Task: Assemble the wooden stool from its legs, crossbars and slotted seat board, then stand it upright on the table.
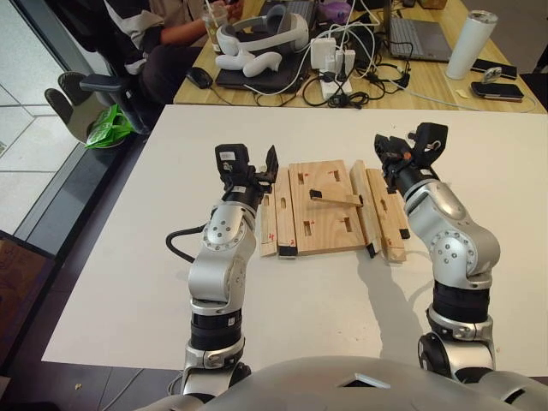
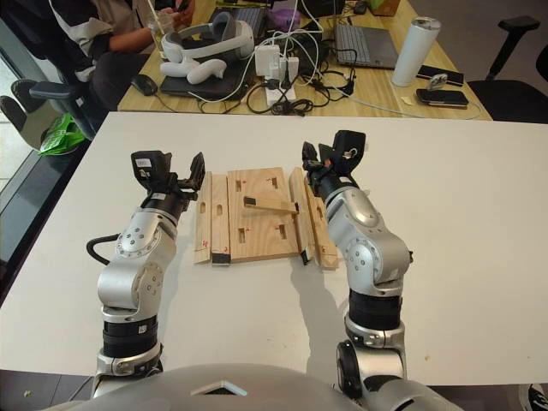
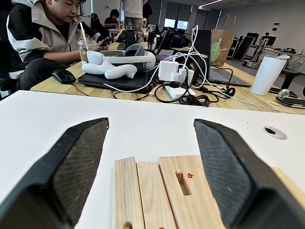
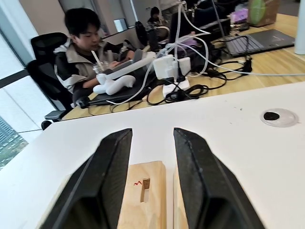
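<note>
The slotted seat board point(image 1: 324, 214) lies flat mid-table with a short crossbar point(image 1: 336, 199) resting across it. Two wooden legs point(image 1: 276, 221) lie against its left edge, and two more pieces point(image 1: 381, 214) lie against its right edge. My left gripper point(image 1: 248, 164) hovers open just above the left legs; the left wrist view looks out between its fingers point(image 3: 76, 171) at a leg point(image 3: 125, 195) and the board point(image 3: 190, 200). Over the far end of the right pieces my right gripper point(image 1: 408, 145) stands open and empty, with a slotted piece point(image 4: 145, 200) seen between its fingers point(image 4: 107, 181).
Behind the white table point(image 1: 154, 282) stands a wooden desk point(image 1: 428, 86) with a headset point(image 1: 261, 34), power strip and cables point(image 1: 338, 73), a laptop and a white tumbler point(image 1: 471, 43). A round cable port point(image 4: 280, 117) sits in the table's far right. Bare tabletop lies in front and to both sides.
</note>
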You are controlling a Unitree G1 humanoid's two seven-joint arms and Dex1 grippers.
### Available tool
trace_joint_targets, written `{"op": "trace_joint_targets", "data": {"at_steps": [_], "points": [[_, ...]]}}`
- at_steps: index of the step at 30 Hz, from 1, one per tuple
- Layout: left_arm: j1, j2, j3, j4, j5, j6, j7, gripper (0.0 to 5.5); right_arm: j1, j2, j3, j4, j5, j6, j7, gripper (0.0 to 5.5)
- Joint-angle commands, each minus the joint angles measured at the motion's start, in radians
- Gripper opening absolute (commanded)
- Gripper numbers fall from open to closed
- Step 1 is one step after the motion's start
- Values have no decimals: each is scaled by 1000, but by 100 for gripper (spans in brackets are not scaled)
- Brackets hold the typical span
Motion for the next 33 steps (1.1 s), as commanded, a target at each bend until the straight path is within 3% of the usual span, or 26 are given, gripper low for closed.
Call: {"op": "trace_joint_targets", "data": {"at_steps": [1, 7, 19, 25, 33], "points": [[-13, 3, -7, 19, -4, 21, -14, 334, -55, 54, -66, 134, 18, 3, -25, 174], [-27, 16, -10, 31, -8, 35, -41, 334, -151, 96, -161, 396, 0, -74, -64, 174], [-34, 20, -19, 39, 1, 45, -58, 334, -168, 83, -94, 584, -99, -56, -17, 174], [-31, 15, -24, 41, 2, 45, -56, 334, -175, 95, -115, 632, -81, -33, 26, 174], [-34, 3, -18, 38, 6, 39, -40, 334, -320, 52, -164, 823, -45, 23, 100, 174]]}}
